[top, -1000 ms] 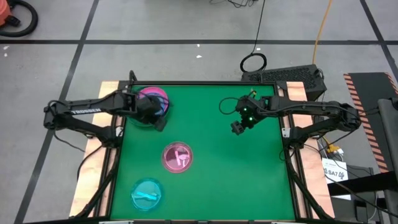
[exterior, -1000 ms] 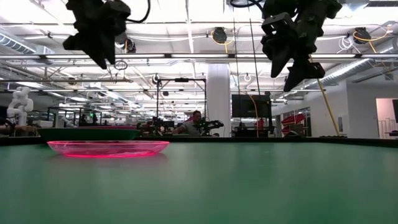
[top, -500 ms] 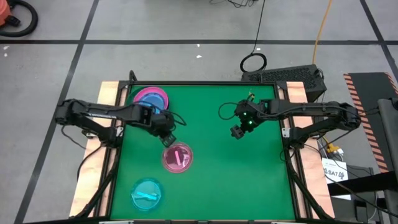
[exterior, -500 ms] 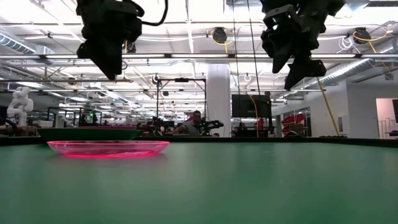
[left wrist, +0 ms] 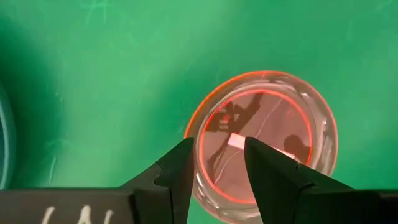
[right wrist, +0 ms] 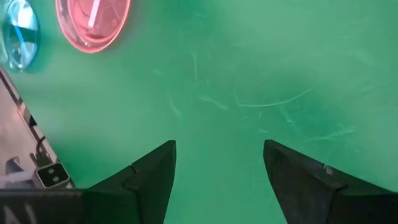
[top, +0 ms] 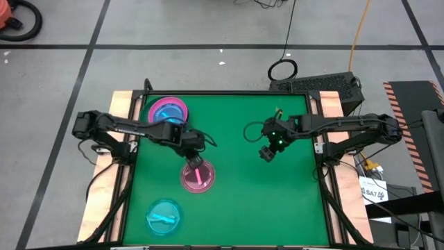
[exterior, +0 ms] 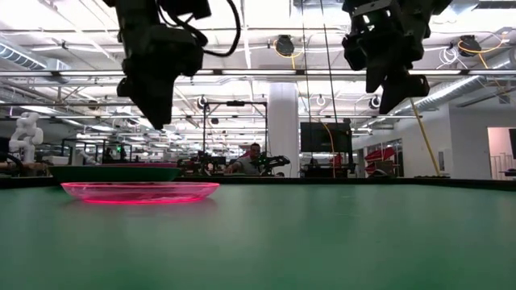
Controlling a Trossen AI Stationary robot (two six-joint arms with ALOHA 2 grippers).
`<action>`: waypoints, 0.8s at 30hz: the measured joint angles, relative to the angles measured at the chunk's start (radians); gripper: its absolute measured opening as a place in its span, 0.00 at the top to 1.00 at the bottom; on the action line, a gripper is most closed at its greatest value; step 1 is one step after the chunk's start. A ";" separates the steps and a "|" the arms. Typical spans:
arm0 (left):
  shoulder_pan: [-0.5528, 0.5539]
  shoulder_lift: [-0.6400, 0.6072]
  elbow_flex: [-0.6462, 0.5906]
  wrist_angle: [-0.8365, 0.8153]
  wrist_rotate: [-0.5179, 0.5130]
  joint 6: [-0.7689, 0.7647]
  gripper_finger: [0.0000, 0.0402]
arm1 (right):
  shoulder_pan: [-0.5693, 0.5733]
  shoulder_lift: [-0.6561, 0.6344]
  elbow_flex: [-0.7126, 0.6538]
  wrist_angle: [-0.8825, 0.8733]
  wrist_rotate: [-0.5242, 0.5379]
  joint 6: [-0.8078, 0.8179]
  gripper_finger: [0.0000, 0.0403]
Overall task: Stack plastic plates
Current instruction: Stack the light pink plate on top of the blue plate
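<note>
A translucent pink plate lies flat on the green table near its middle, and a translucent cyan plate lies nearer the front left. At the far left corner stands a stack of plates with a blue one on top. My left gripper hangs open over the pink plate's far rim, pointing steeply down. In the left wrist view its gripper frames the pink plate below without touching it. In the low view that gripper is well above the plate. My right gripper hovers open over bare table at the right.
The green mat is bare between the pink plate and the right arm. The right wrist view shows the pink plate and the cyan plate far off, and the table's edge frame. Wooden borders run along the table's sides.
My left gripper has left the stack at the far left corner, travelled toward the table's middle and near side, and come down over the pink plate's far rim, rolling a little. Its jaws stay open. My right gripper has drifted slightly toward the near edge. No plate has moved.
</note>
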 joint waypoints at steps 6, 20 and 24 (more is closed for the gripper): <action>0.016 0.047 -0.035 0.031 0.052 0.008 0.63 | 0.021 0.000 0.000 -0.008 0.003 -0.024 0.42; 0.000 0.129 -0.094 0.116 0.111 -0.034 0.63 | 0.021 0.000 0.000 -0.037 0.002 -0.065 0.42; -0.004 0.162 -0.095 0.106 0.112 -0.022 0.63 | 0.021 0.000 0.000 -0.037 0.002 -0.082 0.42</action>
